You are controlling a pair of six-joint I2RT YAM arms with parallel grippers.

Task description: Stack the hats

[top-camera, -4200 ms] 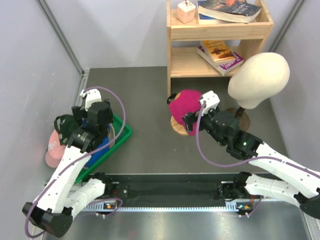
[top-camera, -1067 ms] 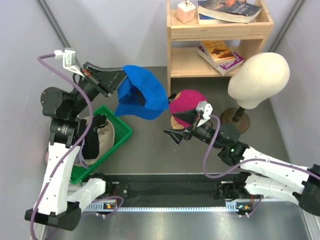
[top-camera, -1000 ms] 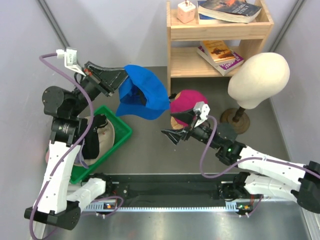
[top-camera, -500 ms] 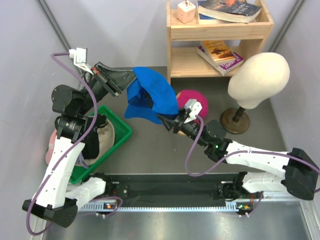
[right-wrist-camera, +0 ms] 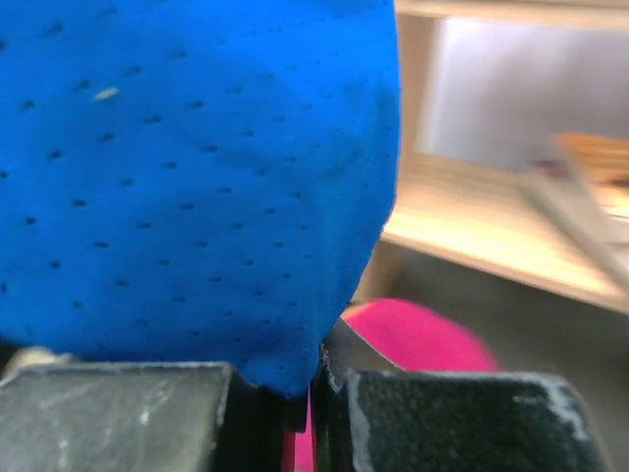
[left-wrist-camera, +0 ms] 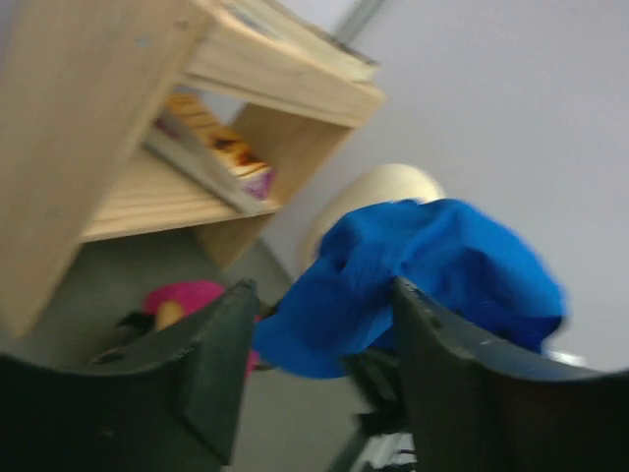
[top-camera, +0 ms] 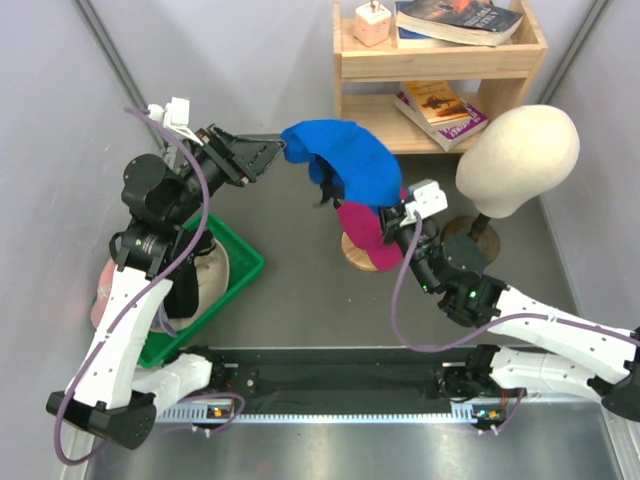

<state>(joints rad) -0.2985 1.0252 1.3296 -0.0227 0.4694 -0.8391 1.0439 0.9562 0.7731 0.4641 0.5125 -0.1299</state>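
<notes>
A: Overhead first. Grey table [top-camera: 300, 290], pale walls, and a light wooden shelf unit [top-camera: 345, 100] with books at the back. Where's the hat?
B: The blue perforated fabric baseball cap [top-camera: 350, 165] is in the air, draped above the bright pink soft brimmed hat [top-camera: 362, 228] on its round wooden stand [top-camera: 358, 262]. I can't tell if they touch. The left gripper [top-camera: 272, 152] is just beside the cap's left edge and the right gripper [top-camera: 397, 215] is at its right edge.
A: Left wrist?
B: Jaws are wide with nothing between them. The cap sags just beyond.
A: Right wrist?
B: Jaws are pinched tight on the cap's lower hem, with the pink hat below.
A: Handling?
B: Likely light and limp, and the crown collapses. A hem pinch holds, but the cloth will swing. The stiffer brim or band would steer it better.
</notes>
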